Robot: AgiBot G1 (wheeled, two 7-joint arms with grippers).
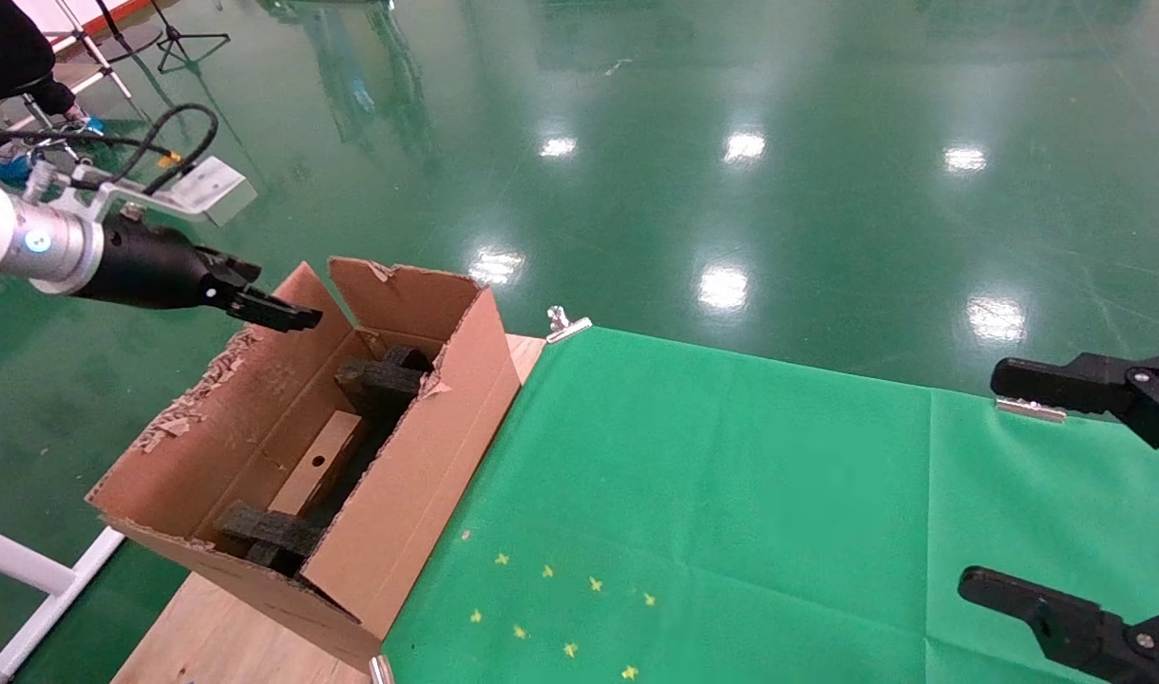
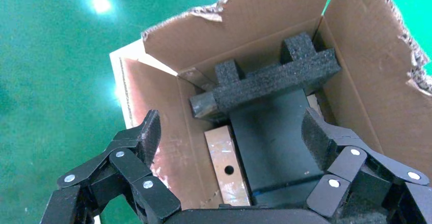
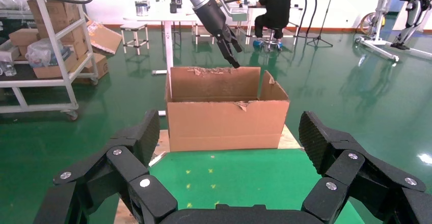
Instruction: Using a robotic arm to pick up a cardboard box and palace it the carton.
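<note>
The cardboard box (image 1: 319, 465) lay inside the carton (image 1: 418, 475), flat on its floor against one long wall, with its round hole facing up and a dark panel beside it, between the two dark foam blocks (image 1: 382, 378) at either end. It sat below the left gripper (image 1: 280, 312), which hovered above the carton's ragged far flap with its fingers (image 2: 149, 132) spread wide and nothing between them; in the left wrist view the box (image 2: 227, 166) showed between and beneath those open fingers, not touching them. The robotic arm (image 1: 38, 245) carrying that gripper reached in from the left, its silver wrist block and blue light visible. The carton stood on the wooden table edge (image 1: 218, 627), just beside the green cloth (image 1: 731, 494) marked with small yellow stars. Well apart, over the cloth's right side, the right gripper (image 1: 1064, 494) hung open and empty, facing the carton (image 3: 226, 109) from a distance.
</note>
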